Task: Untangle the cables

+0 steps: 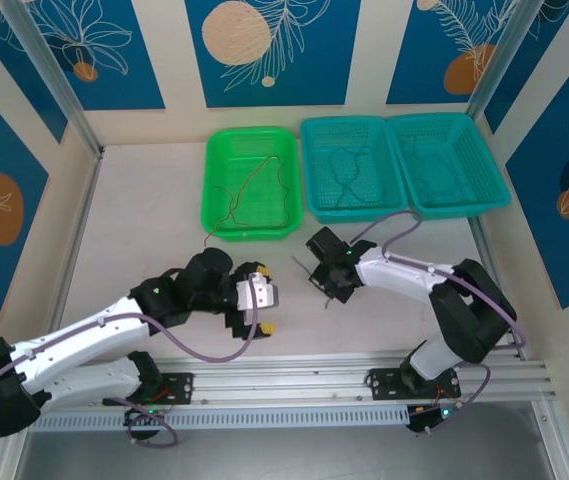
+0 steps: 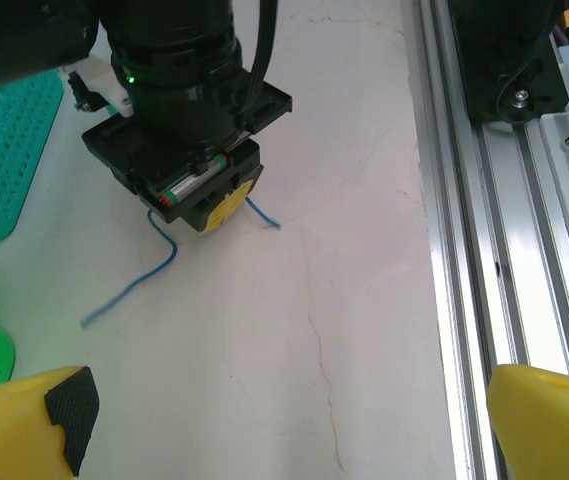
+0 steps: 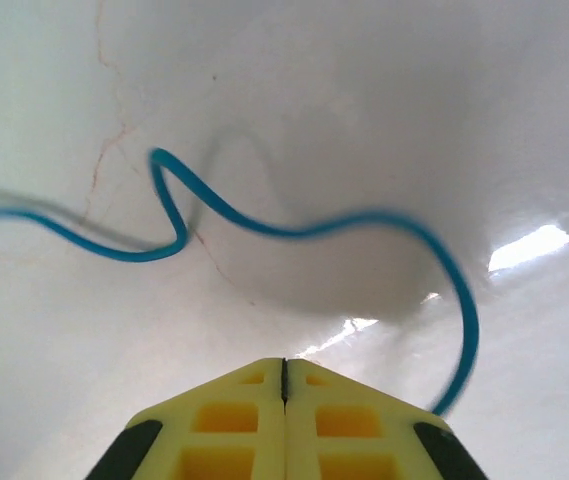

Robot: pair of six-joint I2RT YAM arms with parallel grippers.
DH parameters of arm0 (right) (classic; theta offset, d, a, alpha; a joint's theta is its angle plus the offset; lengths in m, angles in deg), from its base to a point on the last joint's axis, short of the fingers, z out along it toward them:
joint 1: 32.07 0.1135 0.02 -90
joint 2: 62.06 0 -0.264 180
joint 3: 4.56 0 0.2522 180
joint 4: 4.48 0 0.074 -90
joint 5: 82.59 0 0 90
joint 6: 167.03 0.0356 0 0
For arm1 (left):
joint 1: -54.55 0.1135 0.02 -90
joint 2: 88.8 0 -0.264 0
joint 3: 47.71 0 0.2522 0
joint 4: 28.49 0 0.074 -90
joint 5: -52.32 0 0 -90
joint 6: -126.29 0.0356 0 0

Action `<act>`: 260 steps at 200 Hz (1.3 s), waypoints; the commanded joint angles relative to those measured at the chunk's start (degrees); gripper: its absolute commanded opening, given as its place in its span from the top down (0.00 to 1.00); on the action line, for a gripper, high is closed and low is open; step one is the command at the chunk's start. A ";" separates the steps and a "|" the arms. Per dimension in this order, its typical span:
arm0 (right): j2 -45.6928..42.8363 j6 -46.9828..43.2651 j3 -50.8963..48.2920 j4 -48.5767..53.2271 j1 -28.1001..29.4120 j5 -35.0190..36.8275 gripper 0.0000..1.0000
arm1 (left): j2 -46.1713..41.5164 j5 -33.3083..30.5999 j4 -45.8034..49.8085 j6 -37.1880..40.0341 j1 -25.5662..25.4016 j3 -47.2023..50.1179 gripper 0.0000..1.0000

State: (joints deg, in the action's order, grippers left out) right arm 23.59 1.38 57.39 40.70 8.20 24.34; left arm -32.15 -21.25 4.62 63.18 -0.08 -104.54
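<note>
Right jaws fully closed, yellow tips pressed flush together, nose-down on the worktop in the open area in front of the baskets. The blue cable lies loose on the worktop right at them. In the right wrist view it snakes in from the left, makes a tight S-bend, arcs over to the right and drops behind the outer edge of the right-hand fingertip. From the left wrist view, blue strands stick out on both sides of the closed tips, a long one one way and a short stub the other. Can't tell whether the cable is actually pinched or just running under the tips.

Left jaws wide open with nothing between them, hovering well above bare worktop near the front rail, aimed at the right arm's jaws.

Other cables: the red-brown cable sits curled in the green basket, one end trailing over the near rim. The teal-green cable is looped in the middle teal basket.
</note>
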 commanded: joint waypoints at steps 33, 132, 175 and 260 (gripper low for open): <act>-15.92 -5.60 -3.59 3.54 -0.50 9.20 1.00 | 0.78 4.01 -7.06 -3.66 -1.26 -2.28 0.00; -0.46 -17.89 6.90 0.66 -4.24 -3.04 0.64 | 3.35 2.70 -10.50 -5.01 -1.71 -2.06 0.00; 12.84 -15.44 16.03 4.67 -1.59 4.69 0.55 | 1.98 2.21 -9.54 -4.42 -1.80 -1.08 0.00; 20.60 -9.26 17.65 6.19 -0.57 6.96 0.64 | -1.60 0.97 -10.32 -2.18 -1.79 3.13 0.00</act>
State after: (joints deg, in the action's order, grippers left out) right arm 42.38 -10.23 73.80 44.77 6.89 27.97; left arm -32.79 -20.09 -4.91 59.38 -1.19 -102.60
